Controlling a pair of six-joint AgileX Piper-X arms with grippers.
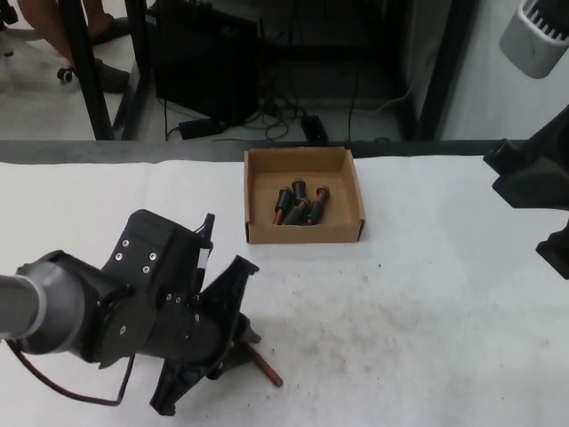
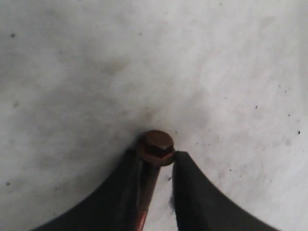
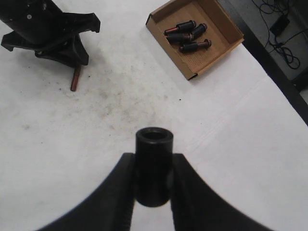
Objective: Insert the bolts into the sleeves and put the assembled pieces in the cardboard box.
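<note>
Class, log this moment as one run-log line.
left gripper: at bolt on bench | right gripper: shut on sleeve | cardboard box: assembled pieces inside

The coppery metal bolt [image 1: 267,367] is mostly hidden under the black left gripper [image 1: 240,345]. The black right arm [image 1: 533,173] is cut off over the white table's [image 1: 427,294] right edge.

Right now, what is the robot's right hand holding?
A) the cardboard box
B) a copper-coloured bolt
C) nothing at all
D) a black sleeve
D: in the right wrist view the right hand is shut on the black sleeve, whose open end shows, while the bolt sits between the fingers of the left hand.
</note>
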